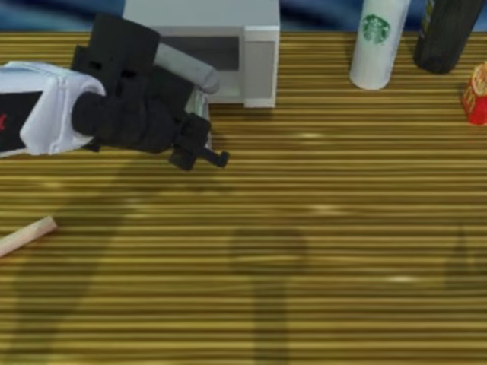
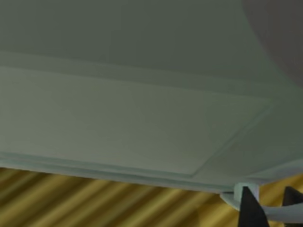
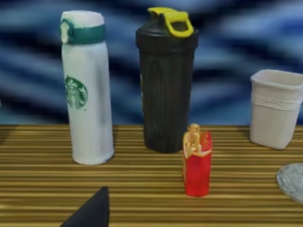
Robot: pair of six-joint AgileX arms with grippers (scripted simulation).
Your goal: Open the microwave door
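Observation:
The light grey-white microwave (image 1: 259,46) stands at the back of the table, left of centre. Its dark cavity (image 1: 205,52) shows, and the microwave door (image 2: 118,123) stands swung out from the front. My left arm hides most of the door in the top view, where only its pale edge (image 1: 200,103) peeks out. In the left wrist view my left gripper (image 2: 267,203) is open at the door's pale handle (image 2: 284,215). That same gripper (image 1: 204,152) hangs just in front of the microwave. Only a dark corner of my right gripper (image 3: 94,213) shows; that arm is outside the top view.
A white green-logo cup (image 1: 377,42), a black shaker bottle (image 1: 445,34) and a red fries box (image 1: 476,95) stand at the back right. A white tumbler (image 3: 275,109) and a grey disc (image 3: 292,182) lie beyond them. A wooden stick (image 1: 27,234) rests at the left edge.

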